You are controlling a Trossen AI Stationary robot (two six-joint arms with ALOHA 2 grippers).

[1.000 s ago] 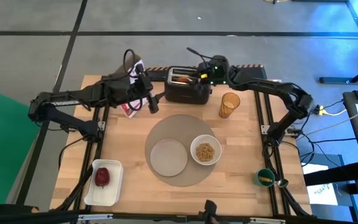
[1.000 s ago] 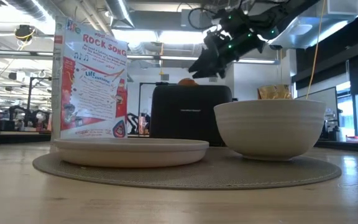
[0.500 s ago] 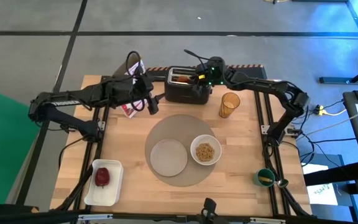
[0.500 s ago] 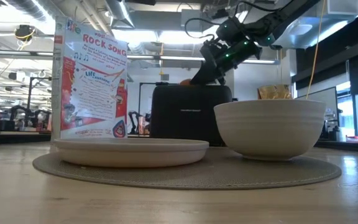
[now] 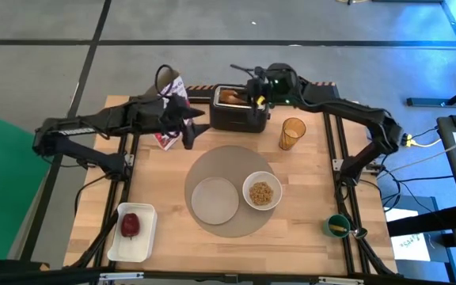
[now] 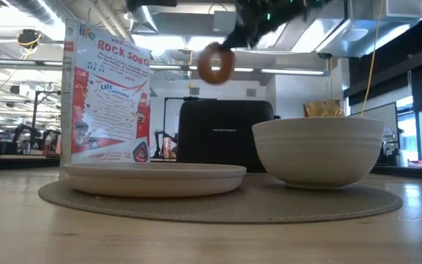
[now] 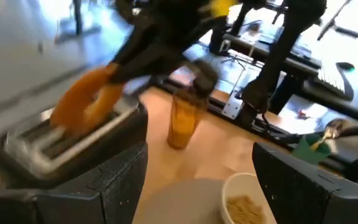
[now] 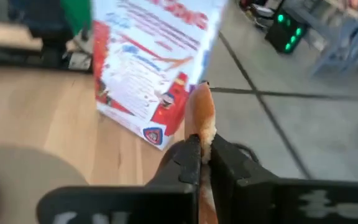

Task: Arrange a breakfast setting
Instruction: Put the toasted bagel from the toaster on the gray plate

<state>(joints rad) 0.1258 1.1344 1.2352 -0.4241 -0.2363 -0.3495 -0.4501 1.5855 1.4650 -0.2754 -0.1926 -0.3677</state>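
Table [image 5: 307, 214]: pale wood planks, matt, visible grain. Placemat [image 5: 212, 170]: grey, matt, woven-looking rough texture in the low view. Plate [image 6: 152, 178] and bowl [image 6: 317, 150]: white, smooth, ceramic-looking with a dull sheen. Toaster [image 6: 226, 139]: black, smooth matt casing, metal-looking slot rim in the left wrist view. Bagel [image 6: 215, 63]: tan, dry crust, matt. Cereal box [image 6: 107, 95]: printed glossy cardboard. Cup [image 7: 184, 121]: amber translucent plastic. Apple [image 5: 130, 226]: red, slightly glossy, in a white smooth tray [image 5: 142, 247]. Right gripper [image 8: 199, 163]: 2 black matt plastic fingers.

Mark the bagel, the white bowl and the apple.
bagel [image 6: 215, 63], low view, on its ring
white bowl [image 5: 246, 187], high view, on its rim
apple [image 5: 130, 226], high view, on its middle
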